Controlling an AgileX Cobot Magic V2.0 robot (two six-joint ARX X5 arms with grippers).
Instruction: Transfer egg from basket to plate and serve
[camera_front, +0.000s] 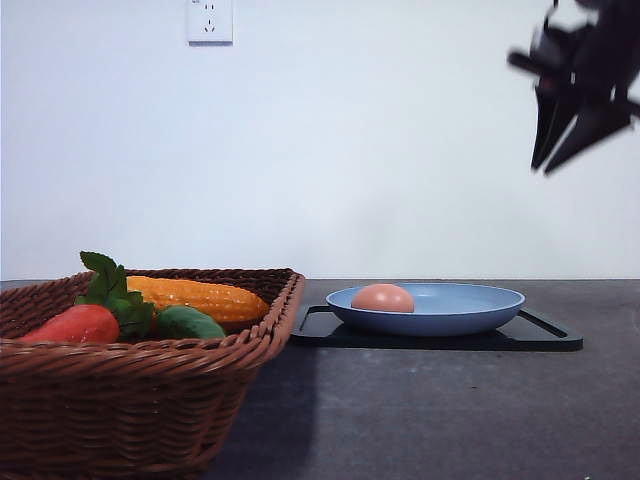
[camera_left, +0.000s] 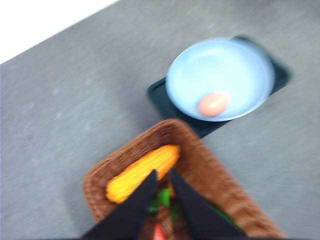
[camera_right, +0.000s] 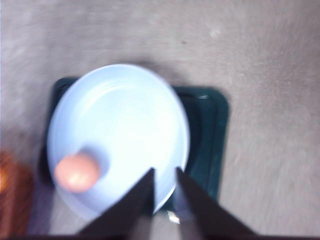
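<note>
Front view, left to right: basket (camera_front: 150, 385) is sitting at 8 o'clock of the frame, holding a red fruit (camera_front: 78, 323) with green leaves, a corn cob (camera_front: 200, 298) and a dark green vegetable (camera_front: 188, 323). Egg (camera_front: 383, 298) is lying in the plate (camera_front: 470, 310), on the side nearest the basket; plate is resting on a black tray (camera_front: 540, 338) just beside the basket, on the dark table (camera_front: 430, 410). Right gripper (camera_front: 565, 140) is hanging high at 2 o'clock, well above the plate, blurred, fingers showing a narrow gap, holding nothing. Left wrist view: left gripper (camera_left: 161, 180) is hovering over the basket (camera_left: 200, 165) with the corn (camera_left: 142, 172) just under the tips, fingers slightly apart, nothing between them; egg (camera_left: 213, 104) is showing in the plate (camera_left: 220, 70) beyond. Right wrist view: right gripper (camera_right: 165, 177) is hanging over the plate rim (camera_right: 120, 130), fingers a little apart and empty, egg (camera_right: 76, 172) lying apart from the tips.
</note>
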